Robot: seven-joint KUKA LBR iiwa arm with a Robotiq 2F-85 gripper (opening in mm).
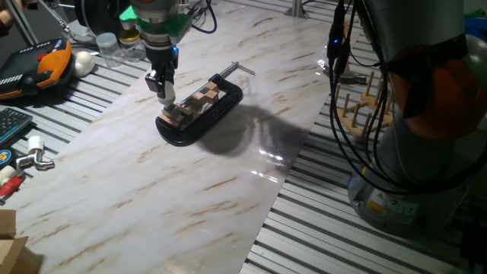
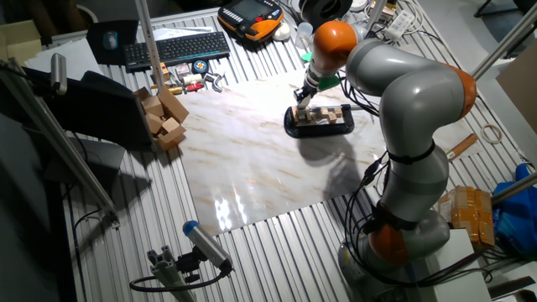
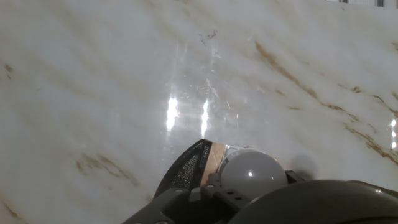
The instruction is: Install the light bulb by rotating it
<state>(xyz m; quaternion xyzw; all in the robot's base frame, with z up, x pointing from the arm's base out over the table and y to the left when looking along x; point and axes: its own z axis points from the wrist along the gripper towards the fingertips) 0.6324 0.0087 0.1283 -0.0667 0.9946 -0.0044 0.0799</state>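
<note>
We can see the tool (image 1: pixel 164 97) pointing straight down with its fingers closed narrow around the light bulb (image 3: pixel 252 174). The bulb sits at the near-left end of the black clamp (image 1: pixel 199 114), over its wooden blocks (image 1: pixel 199 101), on the marble tabletop (image 1: pixel 114 190).

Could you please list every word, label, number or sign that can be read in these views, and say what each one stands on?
None can be read.
The yellow sticker on the robot base bears print too small to read.
The keyboard has key legends too blurred to read.
The orange pendant shows no legible text.
The light bulb and the black clamp show no readable markings.
</note>
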